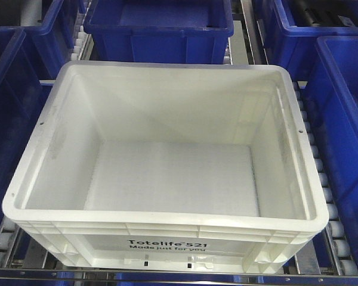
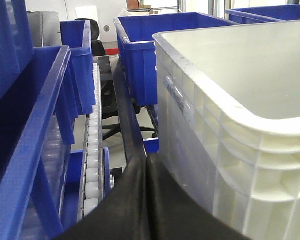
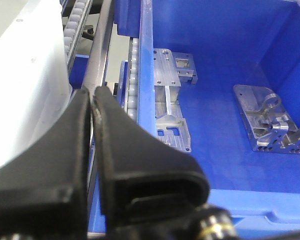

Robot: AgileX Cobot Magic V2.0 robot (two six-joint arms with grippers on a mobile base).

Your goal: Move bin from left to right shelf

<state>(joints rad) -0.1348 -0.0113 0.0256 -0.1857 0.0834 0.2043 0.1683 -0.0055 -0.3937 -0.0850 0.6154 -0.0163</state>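
The bin (image 1: 167, 229) is a large white crate, seen from above on the roller shelf, empty inside, with its black "Totelife 521" print on the near wall. No gripper shows in the front view. In the left wrist view my left gripper (image 2: 146, 159) is shut with nothing in it, its black fingers pressed together just left of the bin's ribbed side wall (image 2: 215, 150). In the right wrist view my right gripper (image 3: 92, 92) is also shut and empty, close beside the bin's white wall (image 3: 25, 75), which stands on its left.
Dark blue crates surround the bin: behind (image 1: 161, 30), left (image 1: 6, 119) and right (image 1: 346, 119). White rollers (image 1: 323, 179) run along the shelf sides. The right-hand blue crate (image 3: 230, 50) holds machined metal parts (image 3: 170, 100) (image 3: 272, 120). A metal rail (image 1: 167, 277) crosses the front.
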